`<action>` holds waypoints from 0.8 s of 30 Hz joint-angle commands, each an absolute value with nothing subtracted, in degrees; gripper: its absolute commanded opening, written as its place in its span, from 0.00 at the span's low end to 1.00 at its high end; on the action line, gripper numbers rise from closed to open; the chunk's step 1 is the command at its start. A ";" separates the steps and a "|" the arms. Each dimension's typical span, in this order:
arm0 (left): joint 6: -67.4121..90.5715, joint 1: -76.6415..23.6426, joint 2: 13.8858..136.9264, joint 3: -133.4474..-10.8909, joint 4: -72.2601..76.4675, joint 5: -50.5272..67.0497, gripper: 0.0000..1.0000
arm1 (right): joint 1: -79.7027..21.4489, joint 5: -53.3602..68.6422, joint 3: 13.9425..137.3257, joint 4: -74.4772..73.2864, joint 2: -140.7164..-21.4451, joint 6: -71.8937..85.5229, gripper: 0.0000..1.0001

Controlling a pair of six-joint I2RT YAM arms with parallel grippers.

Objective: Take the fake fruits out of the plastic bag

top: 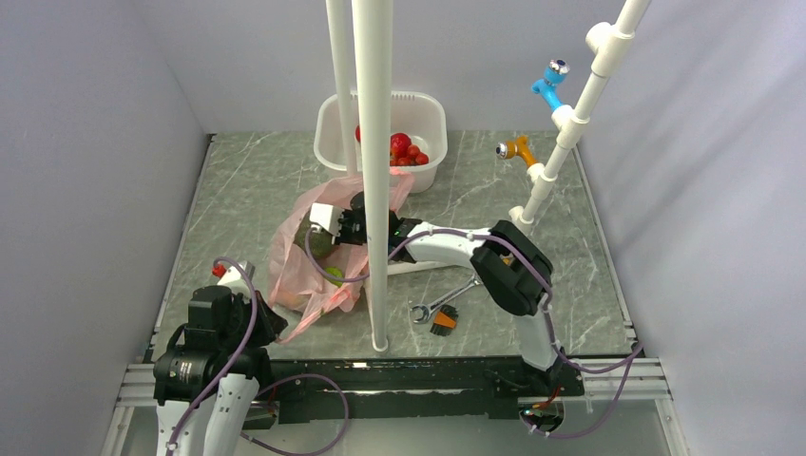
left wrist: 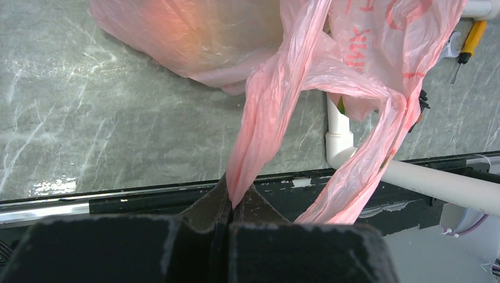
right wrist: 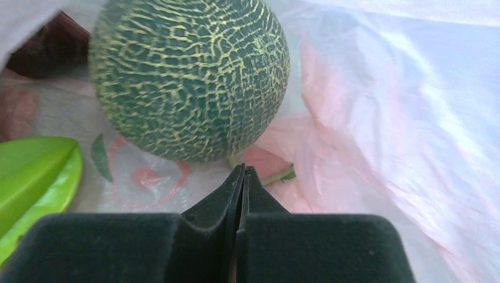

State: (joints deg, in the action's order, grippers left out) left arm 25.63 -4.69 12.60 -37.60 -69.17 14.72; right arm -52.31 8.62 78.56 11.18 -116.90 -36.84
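From above, the left gripper (top: 269, 314) sits at the near left edge of the grey marbled table (top: 247, 180), against the near corner of the plastic bag (top: 297, 275). The right gripper (top: 319, 234) reaches left into the bag's mouth, where a dull-green ball (top: 317, 244) shows. A white tub (top: 328, 128) at the far edge holds red fake fruits (top: 407, 149), and a wrench (top: 439, 304) lies near the right arm. Pale walls enclose the table. In the left wrist view, the fingers (left wrist: 250, 206) are pressed together, pinching a twisted pink strip of the bag. In the right wrist view, the fingers (right wrist: 255, 194) are pressed together inside the bag, their tips just under the netted ball beside a bright green piece (right wrist: 32, 171). I cannot tell whether they pinch anything.
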 commanded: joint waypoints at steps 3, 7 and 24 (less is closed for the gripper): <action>25.49 -4.48 13.57 -37.62 -67.50 15.51 0.00 | -52.04 13.69 74.00 12.23 -108.66 -29.28 0.00; 25.10 -4.44 14.62 -37.03 -67.02 18.42 0.00 | -52.04 14.90 70.53 16.10 -107.29 -24.68 0.18; 22.21 -5.69 21.07 -34.97 -64.69 26.21 0.00 | -53.25 24.79 54.07 24.83 -106.99 -13.30 0.39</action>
